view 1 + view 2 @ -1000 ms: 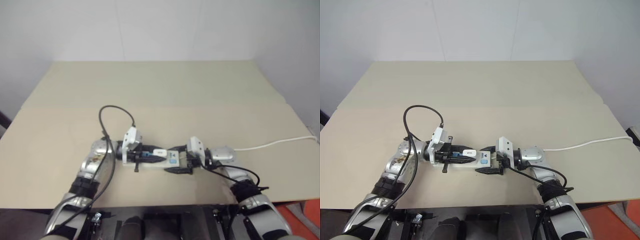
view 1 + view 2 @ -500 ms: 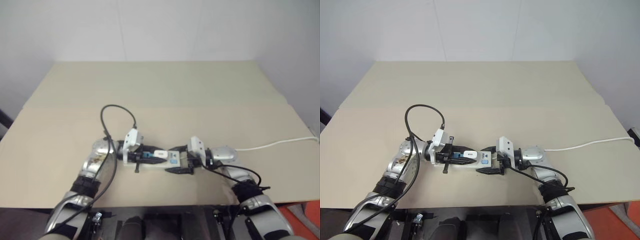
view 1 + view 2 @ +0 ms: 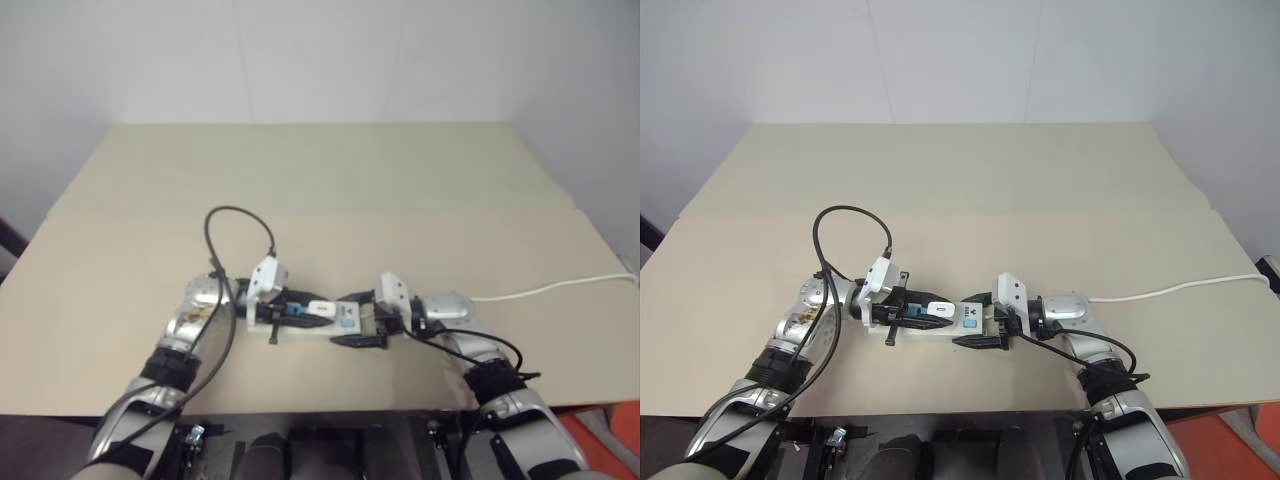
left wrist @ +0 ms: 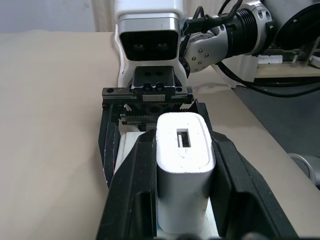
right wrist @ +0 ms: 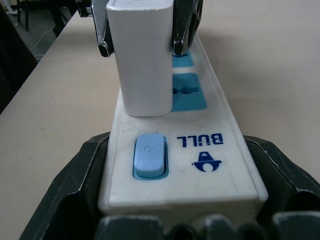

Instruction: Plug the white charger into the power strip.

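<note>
Nothing has moved; my left gripper (image 4: 175,200) pinches the white charger (image 4: 184,165), my right gripper (image 5: 177,197) clamps the power strip (image 5: 200,150); skewed prongs could jam.

A robot test room or lab, by its bareness; a plain beige table (image 3: 970,180) stands against blank white walls (image 3: 960,60); the left wrist view shows a white shelf (image 4: 287,67) with loose black cables (image 4: 280,92) behind; no household furnishings.

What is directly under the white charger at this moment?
The white charger stands upright on the power strip, on its socket side beside the blue switch. A blue socket face shows next to it. The charger's base covers its prongs and whatever lies beneath.
</note>
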You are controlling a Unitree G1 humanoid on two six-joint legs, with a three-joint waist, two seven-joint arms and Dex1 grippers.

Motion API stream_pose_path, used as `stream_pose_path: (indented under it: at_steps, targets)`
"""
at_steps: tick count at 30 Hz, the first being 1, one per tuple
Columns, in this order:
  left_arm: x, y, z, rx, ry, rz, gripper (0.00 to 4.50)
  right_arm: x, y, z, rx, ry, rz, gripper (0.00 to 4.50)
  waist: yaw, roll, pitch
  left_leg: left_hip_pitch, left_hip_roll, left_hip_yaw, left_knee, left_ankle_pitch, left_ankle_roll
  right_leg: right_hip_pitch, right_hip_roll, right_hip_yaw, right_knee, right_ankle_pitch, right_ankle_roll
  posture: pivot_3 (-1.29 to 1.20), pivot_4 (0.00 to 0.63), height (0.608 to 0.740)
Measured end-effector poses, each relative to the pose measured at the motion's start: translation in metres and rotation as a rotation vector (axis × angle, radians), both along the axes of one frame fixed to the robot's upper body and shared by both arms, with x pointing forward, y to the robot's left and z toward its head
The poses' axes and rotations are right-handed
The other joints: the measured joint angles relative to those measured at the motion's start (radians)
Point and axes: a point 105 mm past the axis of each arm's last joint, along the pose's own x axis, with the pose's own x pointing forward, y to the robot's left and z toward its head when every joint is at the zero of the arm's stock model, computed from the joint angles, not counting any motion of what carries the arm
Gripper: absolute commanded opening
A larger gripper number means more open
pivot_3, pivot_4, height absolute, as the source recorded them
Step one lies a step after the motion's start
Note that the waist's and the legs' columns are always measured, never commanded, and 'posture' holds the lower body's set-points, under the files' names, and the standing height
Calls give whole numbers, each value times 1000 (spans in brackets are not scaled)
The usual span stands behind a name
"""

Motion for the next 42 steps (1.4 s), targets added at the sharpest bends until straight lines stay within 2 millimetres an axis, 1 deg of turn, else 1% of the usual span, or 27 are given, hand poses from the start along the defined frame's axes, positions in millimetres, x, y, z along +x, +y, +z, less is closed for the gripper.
stream_pose_path:
  at_steps: [9, 10, 11, 15, 17, 18, 19, 23, 28, 30, 32, 33, 35, 36, 40, 42]
  targets:
    - [2, -2, 2, 2, -8, -4, 1020, 0, -1, 0, -2, 0, -6, 3465, 3, 0, 0, 0, 0, 0, 0, 0, 0, 0, 0, 0, 0, 0, 0, 0, 150, 740]
    - [2, -2, 2, 3, -6, -3, 1765, 0, -1, 0, -2, 0, -6, 3465, 4, 0, 0, 0, 0, 0, 0, 0, 0, 0, 0, 0, 1, 0, 0, 0, 150, 740]
    - [5, 3, -7, 55, 13, 20, 2034, 0, -1, 0, -4, -1, -5, 3465, 3, 1, 0, 0, 0, 0, 0, 0, 0, 0, 0, 0, 1, 0, 0, 0, 150, 740]
    - [10, 13, -8, 73, 25, 71, 3319, 0, -4, 0, -8, 0, -10, 3465, 8, 3, -2, 0, 0, 0, 0, 0, 0, 0, 0, 0, 0, 0, 0, 0, 150, 740]
    - [10, 13, -8, 72, 29, 76, 3909, 0, -5, 0, -11, 0, -12, 3465, 10, 3, -2, 0, 0, 0, 0, 0, 0, 0, 0, 0, 0, 0, 0, 0, 150, 740]
    - [11, 13, -7, 71, 32, 80, 4298, 0, -5, 0, -10, 0, -12, 3465, 10, 3, -2, 0, 0, 0, 0, 0, 0, 0, 0, 0, 1, 0, 0, 0, 150, 740]
    - [11, 14, -7, 70, 33, 83, 4463, 0, -5, 0, -11, 0, -12, 3465, 11, 3, -2, 0, 0, 0, 0, 0, 0, 0, 0, 0, 1, 0, 0, 0, 150, 740]
    - [10, 13, -6, 68, 52, 90, 4463, 0, -5, 0, -10, 0, -11, 3465, 11, 3, -2, 0, 0, 0, 0, 0, 0, 0, 0, 0, 0, 0, 0, 0, 150, 740]
    - [4, 14, -3, 70, 90, 82, 4463, 0, -4, 1, -11, -3, -9, 3465, 11, 3, -2, 0, 0, 0, 0, 0, 0, -1, 0, 0, 0, 0, 0, 0, 150, 740]
    - [2, 21, -1, 104, 98, 85, 4463, 0, -5, 2, -14, -3, -8, 3465, 11, 3, -1, -1, 0, 0, -1, 0, 0, -2, 0, 0, 0, 0, 0, 0, 150, 740]
    - [1, 34, 0, 147, 108, 103, 4500, 0, -11, 3, -28, -2, -13, 4189, 11, 3, -1, -2, 0, 0, -1, 0, 0, -2, 0, 0, 0, 0, 0, 0, 150, 740]
    - [0, 41, 1, 165, 110, 116, 4500, 0, -16, 3, -40, -2, -22, 4399, 13, 3, -1, -2, 0, 0, -1, 0, 0, -2, 0, -1, -1, 0, 0, 0, 150, 740]
    - [-3, 54, 5, 193, 107, 134, 4500, -2, -29, 0, -66, 18, -54, 4456, 16, 3, 0, -5, 0, -1, -1, 0, 0, -2, 0, -2, -5, 0, 0, 0, 150, 740]
    - [-3, 59, 8, 199, 104, 144, 4500, -2, -32, 1, -73, 17, -59, 4456, 16, 3, 0, -5, 0, -1, -1, 0, 0, -2, 0, -2, -5, 0, 0, 0, 150, 740]
    - [-6, 62, 22, 196, 60, 136, 4500, -7, -39, 8, -84, -2, -63, 4456, 16, 3, 0, -7, 1, 0, -2, -1, 1, -4, 0, -3, -8, 0, 0, 0, 150, 740]
    - [-8, 71, 28, 211, 42, 152, 4500, -10, -48, 14, -82, -8, -77, 4456, 15, 3, 1, -9, 1, 0, -2, -1, 1, -5, 0, -3, -9, 0, 0, 0, 150, 740]
